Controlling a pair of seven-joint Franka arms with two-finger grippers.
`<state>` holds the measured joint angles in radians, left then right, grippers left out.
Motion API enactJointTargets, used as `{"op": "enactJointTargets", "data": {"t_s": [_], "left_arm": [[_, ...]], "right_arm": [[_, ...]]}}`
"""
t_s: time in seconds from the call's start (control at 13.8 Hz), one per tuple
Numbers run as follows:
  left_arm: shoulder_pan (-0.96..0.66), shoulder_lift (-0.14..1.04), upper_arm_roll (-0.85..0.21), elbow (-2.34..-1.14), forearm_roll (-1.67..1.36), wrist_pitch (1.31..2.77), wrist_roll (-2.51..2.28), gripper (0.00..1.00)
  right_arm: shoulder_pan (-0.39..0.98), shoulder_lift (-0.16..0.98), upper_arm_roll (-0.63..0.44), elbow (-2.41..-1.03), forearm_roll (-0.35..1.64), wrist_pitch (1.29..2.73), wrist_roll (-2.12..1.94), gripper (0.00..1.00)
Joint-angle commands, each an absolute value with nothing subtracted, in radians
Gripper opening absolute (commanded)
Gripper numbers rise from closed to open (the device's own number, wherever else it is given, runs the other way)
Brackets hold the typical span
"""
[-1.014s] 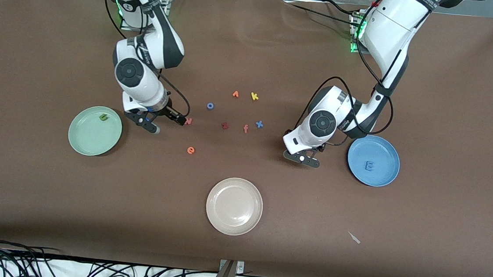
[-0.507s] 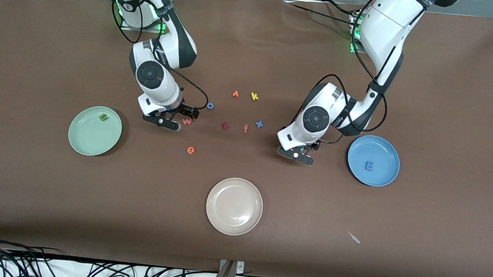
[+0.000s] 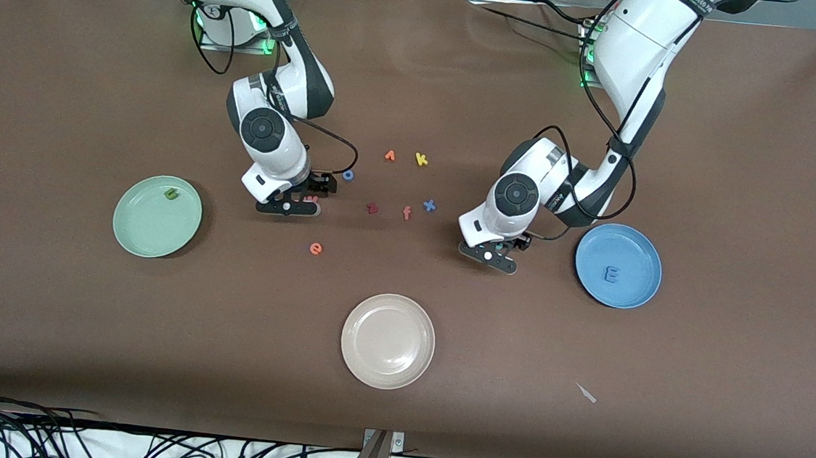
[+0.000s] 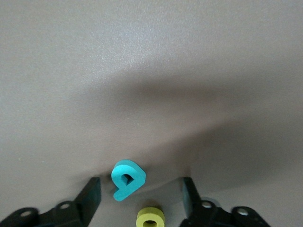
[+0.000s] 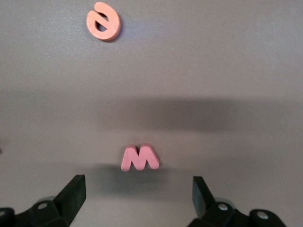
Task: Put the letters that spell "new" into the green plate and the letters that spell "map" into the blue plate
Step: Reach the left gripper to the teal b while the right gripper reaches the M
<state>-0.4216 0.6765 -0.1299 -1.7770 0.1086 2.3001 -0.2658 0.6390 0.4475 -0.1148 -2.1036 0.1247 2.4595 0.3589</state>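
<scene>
Both claws had shifted toward mid-desk: right claw (image 5: 137, 189) gaped wide astride the w (image 5: 140, 158), e (image 5: 103, 21) nearby; left claw (image 4: 140, 196) stood open around the p (image 4: 128, 179), a (image 4: 150, 217) beside it. Brown desk (image 3: 695, 368) near the front camera lay open.

Letter n (image 3: 172, 194) in one plate (image 3: 132, 233) toward the right arm's end, m (image 3: 612, 275) in another plate (image 3: 641, 244) toward the left arm's end. Third plate (image 3: 361, 362) between them, nearest the camera.

My arms are glossy white shells with dark grey joints, looped black cables (green lights at my bases), black pincers.
</scene>
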Motion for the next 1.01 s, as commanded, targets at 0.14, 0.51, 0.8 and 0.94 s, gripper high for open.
{"op": "enactJointTargets", "data": {"t_s": [0.14,0.51,0.8,0.94], "left_arm": [[-0.425,0.675,-0.121,-1.781,0.138,2.298,-0.27,0.21],[-0.413,0.654,-0.114,-1.772,0.138,2.284,-0.259,0.0],[-0.371,0.62,-0.112,-1.678,0.14,2.079,-0.249,0.0],[-0.274,0.58,-0.117,-1.684,0.14,2.034,-0.081,0.01]], "right_arm": [[0.635,0.503,-0.115,-2.072,0.121,2.491,0.313,0.92],[0.635,0.506,-0.115,-2.072,0.129,2.493,0.318,0.75],[0.635,0.509,-0.115,-2.068,0.136,2.493,0.318,0.62],[0.635,0.512,-0.115,-2.06,0.137,2.493,0.319,0.62]]}}
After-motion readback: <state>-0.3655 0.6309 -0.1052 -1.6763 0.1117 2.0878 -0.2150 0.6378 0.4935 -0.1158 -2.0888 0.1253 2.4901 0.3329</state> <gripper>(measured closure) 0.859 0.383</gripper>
